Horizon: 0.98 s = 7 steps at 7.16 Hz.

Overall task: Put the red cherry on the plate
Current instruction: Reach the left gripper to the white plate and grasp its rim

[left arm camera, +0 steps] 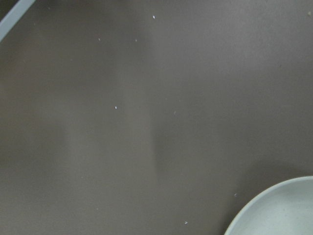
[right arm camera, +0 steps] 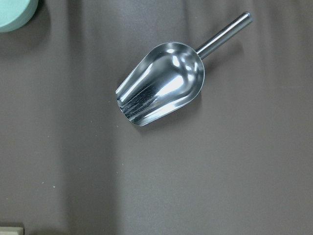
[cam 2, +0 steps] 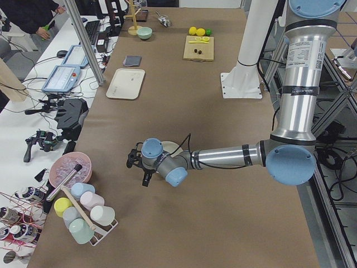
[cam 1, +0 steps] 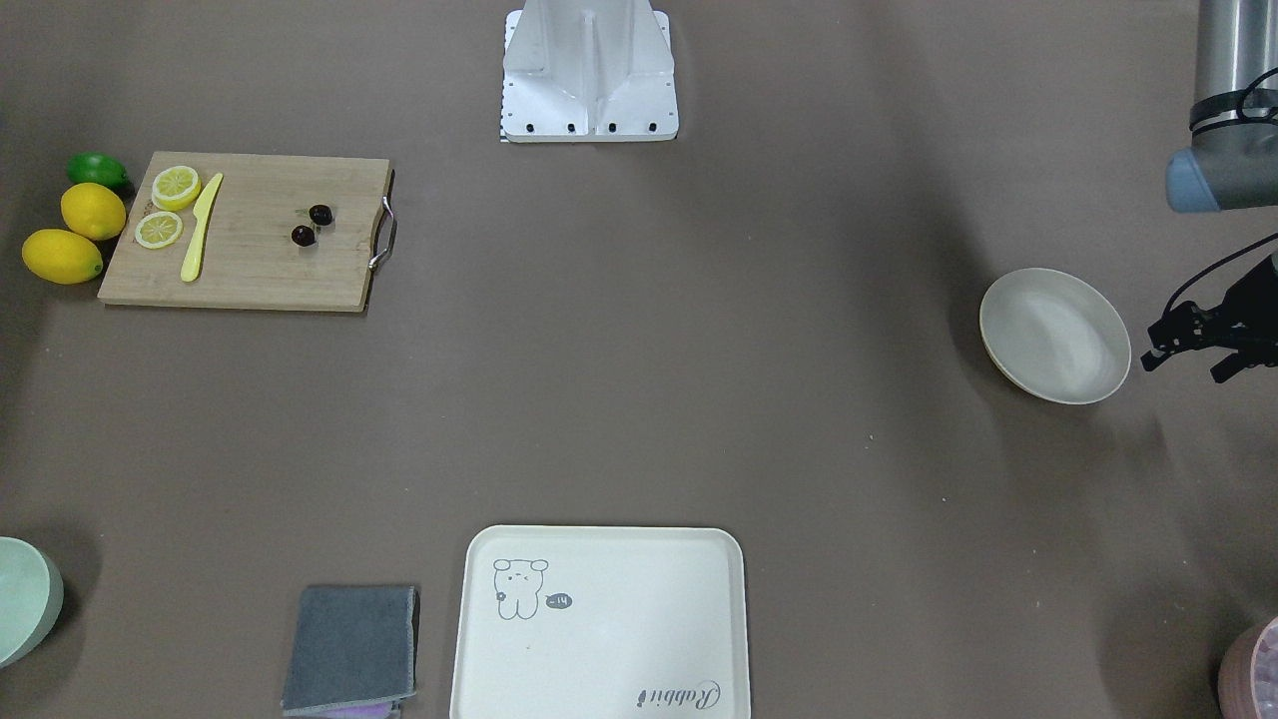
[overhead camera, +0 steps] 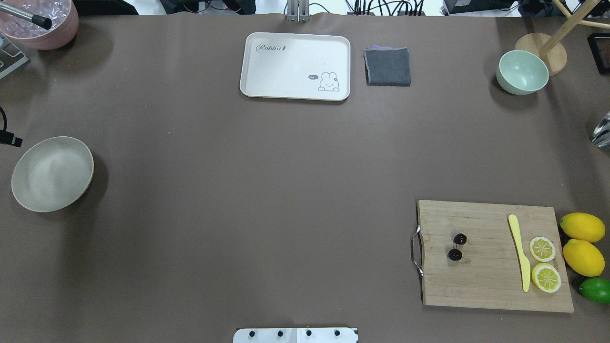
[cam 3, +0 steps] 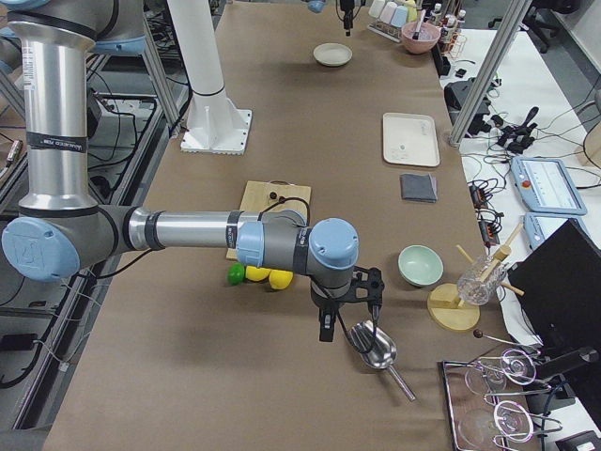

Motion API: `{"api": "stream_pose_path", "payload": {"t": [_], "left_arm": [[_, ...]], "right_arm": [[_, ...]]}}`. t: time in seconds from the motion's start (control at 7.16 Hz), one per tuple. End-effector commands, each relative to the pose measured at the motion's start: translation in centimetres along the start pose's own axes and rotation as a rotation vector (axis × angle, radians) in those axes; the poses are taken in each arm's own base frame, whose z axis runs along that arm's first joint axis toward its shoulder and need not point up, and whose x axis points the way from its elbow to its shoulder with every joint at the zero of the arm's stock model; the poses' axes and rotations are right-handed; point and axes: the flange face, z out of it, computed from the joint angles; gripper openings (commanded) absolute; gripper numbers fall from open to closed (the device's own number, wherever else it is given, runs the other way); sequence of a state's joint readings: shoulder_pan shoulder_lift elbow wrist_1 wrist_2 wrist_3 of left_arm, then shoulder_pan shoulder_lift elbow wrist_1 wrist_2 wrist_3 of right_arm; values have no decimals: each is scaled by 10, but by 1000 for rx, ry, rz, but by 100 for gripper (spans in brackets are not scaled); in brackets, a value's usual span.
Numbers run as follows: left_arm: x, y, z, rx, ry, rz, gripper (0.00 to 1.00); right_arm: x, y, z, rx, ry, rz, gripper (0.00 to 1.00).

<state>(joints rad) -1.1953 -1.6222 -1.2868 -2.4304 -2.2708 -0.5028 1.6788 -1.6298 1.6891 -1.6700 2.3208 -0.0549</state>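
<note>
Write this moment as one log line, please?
red cherry: on cutting board | plate: empty | left gripper: near plate | right gripper: above scoop | pick: not started

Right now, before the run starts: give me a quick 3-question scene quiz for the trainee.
1. True or false: the plate holds nothing.
2. Where do the cherries lie? A) on the plate B) on the cutting board C) on the tray
3. Fill in: the right wrist camera looks straight down on a metal ____.

Key: 1 true; 2 B; 3 scoop.
</note>
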Motion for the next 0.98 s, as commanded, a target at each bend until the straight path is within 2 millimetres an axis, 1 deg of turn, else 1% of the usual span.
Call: {"api": "stream_pose_path", "payload": {"t": [0.0,0.28,0.42,0.7,0.84], "left_arm": [[9,8,11,-28,16,12,98],[23,14,25,-56,26,36,97],[27,15,28,-64,31,44,87],[28,18,29,-75,46,45,11],[33,21,27,-98,90,49,0]], "right_arm": [[0,0,-1,2,0,1,100],[0,0,-1,3,2,-2,100],[0,0,-1,3,2,0,100],[0,0,-1,2,1,1,100],[0,0,-1,2,1,1,100]]}}
